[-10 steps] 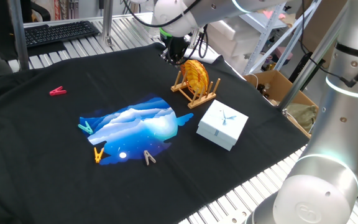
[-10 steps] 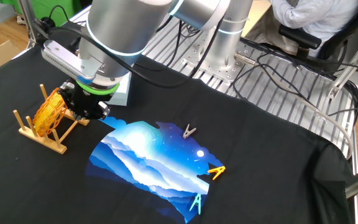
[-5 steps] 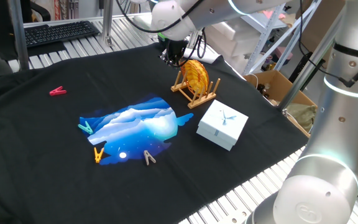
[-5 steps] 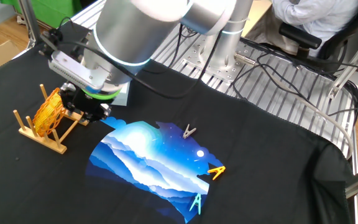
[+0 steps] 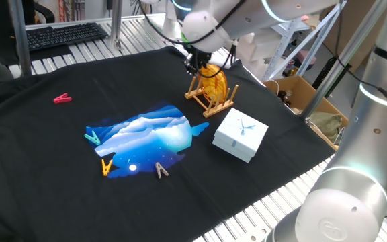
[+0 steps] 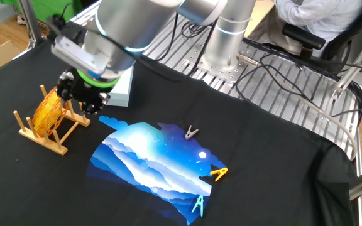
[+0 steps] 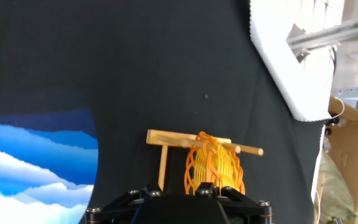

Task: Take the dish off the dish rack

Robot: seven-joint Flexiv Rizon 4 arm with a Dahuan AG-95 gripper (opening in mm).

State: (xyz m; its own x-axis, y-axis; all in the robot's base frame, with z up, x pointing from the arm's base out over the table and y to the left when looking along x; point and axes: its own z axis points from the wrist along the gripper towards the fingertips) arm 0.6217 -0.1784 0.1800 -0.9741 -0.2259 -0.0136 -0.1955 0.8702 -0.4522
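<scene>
The orange-yellow woven dish [image 5: 214, 82] stands on edge between the pegs of the small wooden dish rack [image 5: 209, 99] at the far side of the black cloth. My gripper [image 5: 196, 66] hangs just over the dish's upper edge on its far-left side. In the other fixed view the gripper [image 6: 75, 100] is close beside the dish [image 6: 48, 112] on the rack [image 6: 41, 132]. The hand view looks down on the dish [image 7: 214, 165] and rack [image 7: 163, 140]; only the black hand base shows and the fingers are hidden. The jaws are partly open.
A white square box [image 5: 240, 134] lies just in front of the rack. A blue printed patch [image 5: 150, 138] has several clothespins [image 5: 106, 166] round it, and a pink one [image 5: 62, 98] lies at the left. An open cardboard box [image 5: 301, 94] stands beyond the table's right edge.
The hand has shifted a little right, closer over the dish's top edge, and the wrist has turned. The dish still stands in the rack.
</scene>
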